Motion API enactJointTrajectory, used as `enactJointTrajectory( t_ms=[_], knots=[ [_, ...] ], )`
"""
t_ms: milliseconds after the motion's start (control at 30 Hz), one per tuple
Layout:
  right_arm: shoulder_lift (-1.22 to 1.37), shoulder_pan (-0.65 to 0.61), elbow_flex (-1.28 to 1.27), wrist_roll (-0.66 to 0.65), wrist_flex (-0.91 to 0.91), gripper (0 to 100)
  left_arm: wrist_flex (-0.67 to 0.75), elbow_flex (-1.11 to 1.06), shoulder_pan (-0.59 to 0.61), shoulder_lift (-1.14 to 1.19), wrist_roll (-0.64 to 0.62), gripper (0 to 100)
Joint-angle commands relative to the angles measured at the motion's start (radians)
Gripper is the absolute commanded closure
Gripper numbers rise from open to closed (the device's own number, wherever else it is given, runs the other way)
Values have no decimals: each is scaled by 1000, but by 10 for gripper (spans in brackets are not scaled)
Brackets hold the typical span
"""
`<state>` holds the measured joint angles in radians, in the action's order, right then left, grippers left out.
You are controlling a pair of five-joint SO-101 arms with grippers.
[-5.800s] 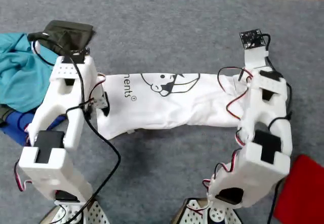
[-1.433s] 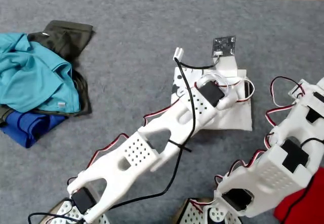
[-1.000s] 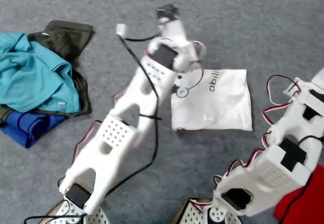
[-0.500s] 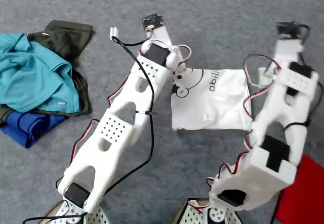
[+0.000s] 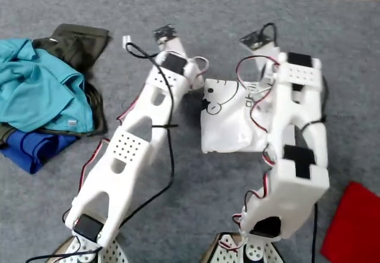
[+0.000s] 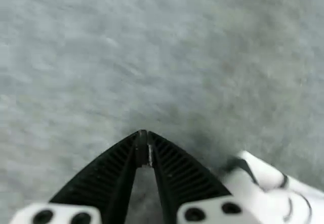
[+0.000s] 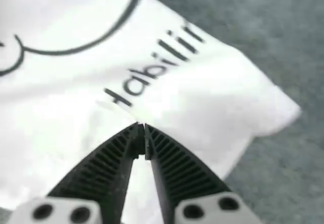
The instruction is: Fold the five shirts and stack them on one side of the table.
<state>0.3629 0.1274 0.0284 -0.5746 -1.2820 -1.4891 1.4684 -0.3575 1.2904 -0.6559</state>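
A white shirt [image 5: 228,123] with a black print lies folded into a rectangle at the table's middle. My right gripper [image 7: 140,131] is shut just above its printed lettering [image 7: 152,70], with no cloth between the fingers. The right arm [image 5: 295,97] covers the shirt's right half in the high view. My left gripper [image 6: 142,139] is shut over bare grey carpet, and the left arm [image 5: 169,73] ends beside the shirt's upper left corner. At the table's left lie a teal shirt [image 5: 35,91], a dark olive shirt [image 5: 80,40] and a blue shirt [image 5: 27,147], all crumpled.
A red shirt [image 5: 353,230] lies at the front right corner. The grey carpet [image 5: 196,174] covers the whole table. Bare carpet stretches between the left pile and the white shirt and along the far side. Furniture stands behind the far edge.
The right arm has swung left from beside the white shirt to over it. The left arm has drawn back a little to the left, off the shirt's corner.
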Motion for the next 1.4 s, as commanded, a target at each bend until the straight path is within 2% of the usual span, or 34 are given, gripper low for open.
enactJointTrajectory(
  t_ms=[0,133,333,567,800,1067,1367],
  knots=[
    [67,-30,90,-3,-9,995,-6,41,26,-19,-3,981],
    [91,-33,173,68,-11,995,-3,40,28,-18,-2,981],
    [97,-107,309,72,-106,995,0,40,28,-18,-2,981],
    [159,-131,289,107,-115,995,2,40,28,-18,-2,981],
    [255,-36,325,107,-269,995,2,41,25,-18,-2,981],
    [254,79,328,103,-365,995,2,43,23,-18,-2,981],
    [179,202,315,28,-450,995,2,43,23,-18,-2,981]
  ],
)
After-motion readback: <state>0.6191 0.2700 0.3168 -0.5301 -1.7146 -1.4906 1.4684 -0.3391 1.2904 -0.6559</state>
